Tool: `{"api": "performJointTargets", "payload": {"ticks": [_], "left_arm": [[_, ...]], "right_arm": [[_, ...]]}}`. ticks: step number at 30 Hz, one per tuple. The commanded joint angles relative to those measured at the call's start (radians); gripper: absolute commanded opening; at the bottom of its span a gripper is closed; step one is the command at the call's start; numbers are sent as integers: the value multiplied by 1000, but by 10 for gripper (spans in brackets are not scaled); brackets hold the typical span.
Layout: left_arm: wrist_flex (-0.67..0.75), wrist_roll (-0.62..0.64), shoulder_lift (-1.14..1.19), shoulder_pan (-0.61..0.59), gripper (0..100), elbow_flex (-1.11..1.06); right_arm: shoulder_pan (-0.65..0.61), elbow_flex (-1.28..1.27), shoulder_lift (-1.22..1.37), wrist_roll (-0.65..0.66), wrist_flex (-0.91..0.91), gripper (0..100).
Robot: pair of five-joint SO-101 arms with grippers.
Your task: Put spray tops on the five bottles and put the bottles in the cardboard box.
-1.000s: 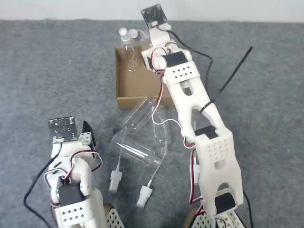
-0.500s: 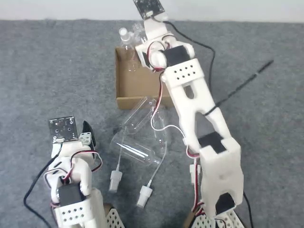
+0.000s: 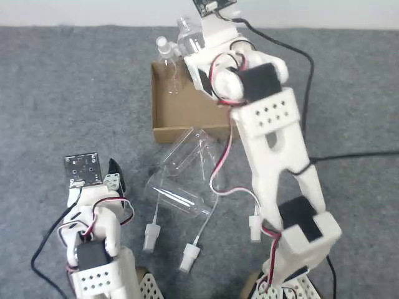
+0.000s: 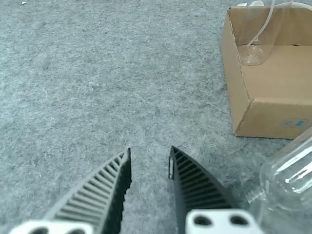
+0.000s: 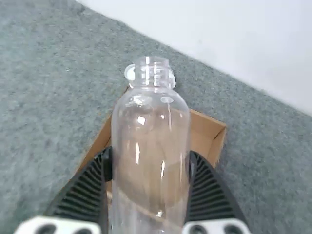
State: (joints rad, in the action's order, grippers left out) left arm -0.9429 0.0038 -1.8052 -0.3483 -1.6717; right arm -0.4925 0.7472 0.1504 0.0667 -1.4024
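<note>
two white moulded-plastic arms, rows of small round holes in the shells, black boxy servo motors, twisted red, white and black wires, thin black cable, black ribbed wedge-shaped fingers, grey square circuit board

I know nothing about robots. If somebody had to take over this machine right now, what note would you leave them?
Left gripper: open and empty, over the carpet short of the cardboard box.
Right gripper: fingers shut on a clear bottle with no top, held up by the box's far end.
Done: one capped bottle stands in the box's far corner.
Left: about three bare bottles lie before the box, with three loose spray tops nearby. The held one needs a top too.
</note>
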Motion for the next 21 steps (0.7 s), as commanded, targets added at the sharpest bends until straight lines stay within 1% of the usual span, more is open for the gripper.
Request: {"api": "performJointTargets", "payload": {"ticks": [1,8,19,21], "left_arm": [[35,-11,-23,-8,116,2],[35,-11,-23,-8,116,2],[28,-15,-23,-8,117,8],[26,-46,-23,-3,117,13]], "right_arm": [[-12,9,-148,-11,-77,6],[-4,9,-297,-11,-205,6],[-1,9,-501,-11,-343,6],[28,9,-529,-9,-361,6]]}}
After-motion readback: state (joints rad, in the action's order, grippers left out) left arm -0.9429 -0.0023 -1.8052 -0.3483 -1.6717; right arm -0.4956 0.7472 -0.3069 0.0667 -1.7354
